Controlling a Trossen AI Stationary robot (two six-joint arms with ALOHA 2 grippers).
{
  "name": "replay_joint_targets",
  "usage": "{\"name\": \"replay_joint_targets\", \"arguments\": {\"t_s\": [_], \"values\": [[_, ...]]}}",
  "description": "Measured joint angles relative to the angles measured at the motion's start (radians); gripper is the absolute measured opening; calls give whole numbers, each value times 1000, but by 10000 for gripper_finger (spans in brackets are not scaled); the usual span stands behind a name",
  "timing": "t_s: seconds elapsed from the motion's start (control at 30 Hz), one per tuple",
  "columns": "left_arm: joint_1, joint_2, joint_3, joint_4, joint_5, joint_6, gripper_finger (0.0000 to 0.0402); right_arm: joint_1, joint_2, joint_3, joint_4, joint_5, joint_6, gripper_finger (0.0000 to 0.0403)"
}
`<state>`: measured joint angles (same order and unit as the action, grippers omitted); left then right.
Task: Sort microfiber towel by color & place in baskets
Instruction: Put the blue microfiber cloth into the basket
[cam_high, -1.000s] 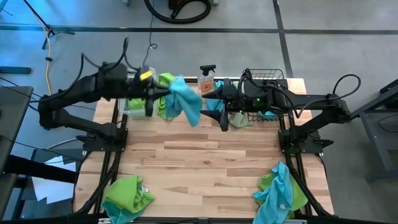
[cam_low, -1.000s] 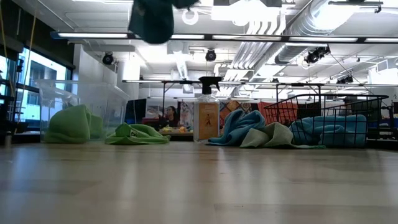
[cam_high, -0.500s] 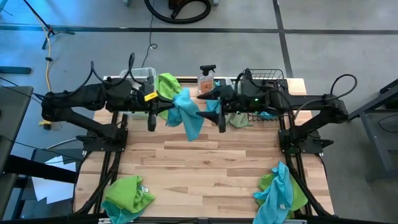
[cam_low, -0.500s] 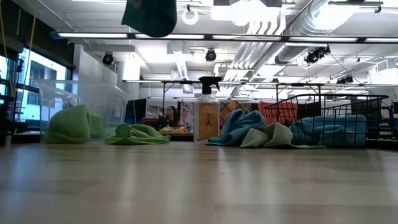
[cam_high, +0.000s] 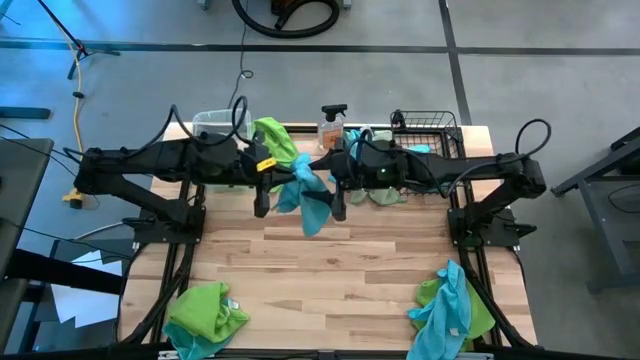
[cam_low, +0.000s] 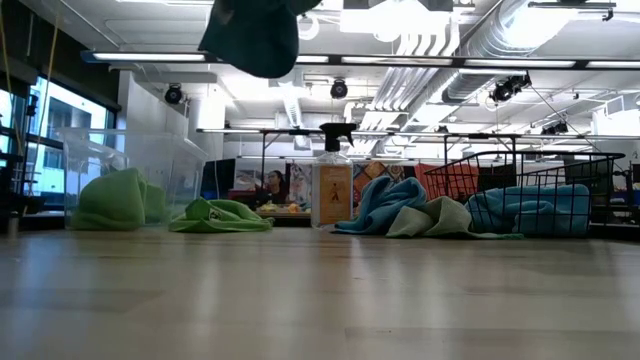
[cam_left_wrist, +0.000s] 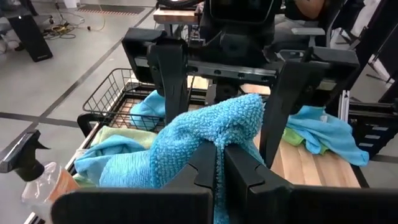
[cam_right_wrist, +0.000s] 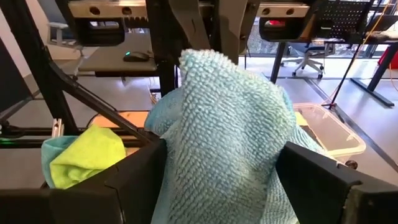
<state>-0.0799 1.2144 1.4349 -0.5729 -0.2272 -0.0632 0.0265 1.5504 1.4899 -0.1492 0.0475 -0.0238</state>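
1. Since the earlier frame the left tool (cam_high: 268, 178) has carried its blue towel (cam_high: 306, 193) further toward the middle of the worktop (cam_high: 330, 260), and the right tool (cam_high: 338, 184) has come in to meet it.
2. The left tool's fingers (cam_left_wrist: 205, 163) are pressed together on a fold of the blue towel, which hangs in the air above the worktop.
3. The right tool's fingers (cam_right_wrist: 134, 171) are spread wide on either side of the same towel; they have not closed on it.
4. Behind the left arm sits the clear tub (cam_high: 215, 124), with a green towel (cam_high: 275, 137) beside it and another green towel (cam_low: 112, 200) inside it.
5. A spray bottle (cam_high: 331, 126) stands between the tub and the black wire basket (cam_high: 428, 125).
6. The basket holds blue towels (cam_low: 540, 210), and a blue and a pale green towel (cam_low: 425, 217) lie just beside it.
7. Two unsorted heaps lie at the near corners: both green and blue.
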Motion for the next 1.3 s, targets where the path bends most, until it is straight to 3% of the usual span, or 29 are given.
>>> {"name": "replay_joint_targets", "arguments": {"t_s": [0.13, 0.23, 0.3, 0.43, 0.47, 0.87, 1.1, 1.3], "values": [[0, -1, 0, 1, 0, 25, 0, 0, 0, 0, -2, 1, 1, 276], [0, -1, 0, 1, 0, 31, 1, 0, 0, 0, -6, 3, 21, 231], [0, -1, 0, 1, 0, 32, 4, 0, 0, 0, -17, 4, 23, 180], [0, -1, 0, 1, 0, 34, 14, 0, 0, 0, -34, 3, 7, 37], [0, -1, 0, 1, 0, 35, 17, 0, 0, 0, -35, -1, 1, 20], [0, -13, 0, -19, 15, 30, 88, -6, -32, 0, -95, -34, -11, 5], [0, -76, 0, -120, 14, 9, 148, -40, -132, 0, -263, -31, -3, 3], [1, -143, 0, -173, -27, -11, 168, -46, -228, 1, -444, 34, 11, 2]]}}
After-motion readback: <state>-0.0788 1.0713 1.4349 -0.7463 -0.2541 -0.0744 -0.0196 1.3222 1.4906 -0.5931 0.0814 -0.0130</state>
